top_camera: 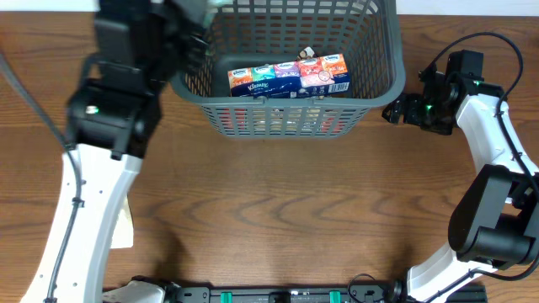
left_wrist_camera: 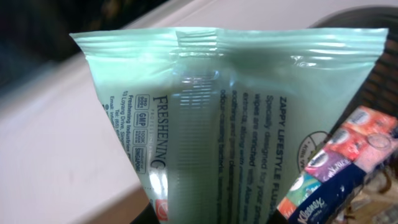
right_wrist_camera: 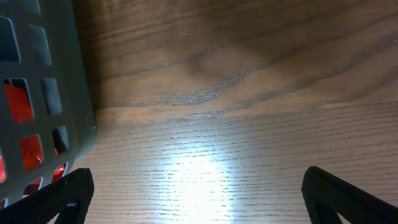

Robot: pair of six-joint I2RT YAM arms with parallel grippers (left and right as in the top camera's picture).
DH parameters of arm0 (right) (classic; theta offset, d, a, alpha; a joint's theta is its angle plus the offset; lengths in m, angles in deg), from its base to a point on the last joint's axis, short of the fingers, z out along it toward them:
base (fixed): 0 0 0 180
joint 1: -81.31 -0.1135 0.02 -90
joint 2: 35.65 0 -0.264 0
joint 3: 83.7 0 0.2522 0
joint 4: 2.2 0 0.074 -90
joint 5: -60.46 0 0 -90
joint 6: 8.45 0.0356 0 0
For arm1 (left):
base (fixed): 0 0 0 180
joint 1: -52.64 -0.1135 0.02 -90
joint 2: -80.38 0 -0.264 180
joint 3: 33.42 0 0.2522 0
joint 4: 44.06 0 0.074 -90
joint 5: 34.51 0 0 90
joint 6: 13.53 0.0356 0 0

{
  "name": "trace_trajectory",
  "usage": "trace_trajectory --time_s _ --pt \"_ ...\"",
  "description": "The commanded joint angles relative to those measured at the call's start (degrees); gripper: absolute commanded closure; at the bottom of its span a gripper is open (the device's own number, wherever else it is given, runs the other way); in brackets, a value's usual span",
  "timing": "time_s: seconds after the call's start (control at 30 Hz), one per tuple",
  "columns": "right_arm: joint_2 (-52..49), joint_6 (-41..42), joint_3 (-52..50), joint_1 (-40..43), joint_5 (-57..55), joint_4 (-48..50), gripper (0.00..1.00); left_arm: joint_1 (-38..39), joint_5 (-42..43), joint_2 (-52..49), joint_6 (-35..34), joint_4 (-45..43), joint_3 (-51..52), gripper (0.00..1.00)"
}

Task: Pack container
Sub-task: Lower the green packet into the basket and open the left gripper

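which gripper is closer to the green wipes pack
Left. The left gripper holds the green wipes pack over the left edge of the basket; the right gripper sits open outside its right wall.

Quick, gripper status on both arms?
The left gripper is closed on a green wipes packet.
The right gripper is open and empty, beside the basket.
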Motion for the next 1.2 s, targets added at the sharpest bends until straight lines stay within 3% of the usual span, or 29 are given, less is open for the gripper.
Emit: trace_trajectory --time_s 0.0,0.2,0.43,0.67,1.0,1.1,1.13,1.17 --pt "-0.22 -0.81 -0.22 -0.48 0.26 -0.07 0.01 2.32 -0.04 -1.62 16.44 -2.34 -1.01 0.78" --pt "-0.22 -0.83 -0.22 -0.48 0.24 -0.02 0.01 3.91 2.73 -7.45 31.12 -5.86 -1.01 0.71" --pt "-0.22 -0.83 -0.22 -0.48 0.24 -0.31 0.01 4.0 3.45 -15.63 32.0 -6.82 -1.01 0.72" --pt "-0.22 -0.81 -0.22 -0.48 0.24 -0.5 0.01 3.98 7.89 -21.84 31.93 -0.94 -0.98 0.73" --pt "-0.22 -0.81 -0.22 -0.48 0.24 -0.5 0.01 3.91 7.8 -25.14 31.91 5.31 -0.98 0.66" --pt "-0.22 -0.81 -0.22 -0.48 0.24 -0.68 0.01 3.82 7.15 -25.14 31.61 5.33 -0.98 0.49" --pt "-0.22 -0.81 -0.22 -0.48 0.24 -0.76 0.01 3.82 6.84 -25.14 30.58 5.33 -0.98 0.35" --pt "-0.22 -0.81 -0.22 -0.48 0.24 -0.94 0.01 3.8 6.69 -25.11 29.49 5.31 -0.98 0.08"
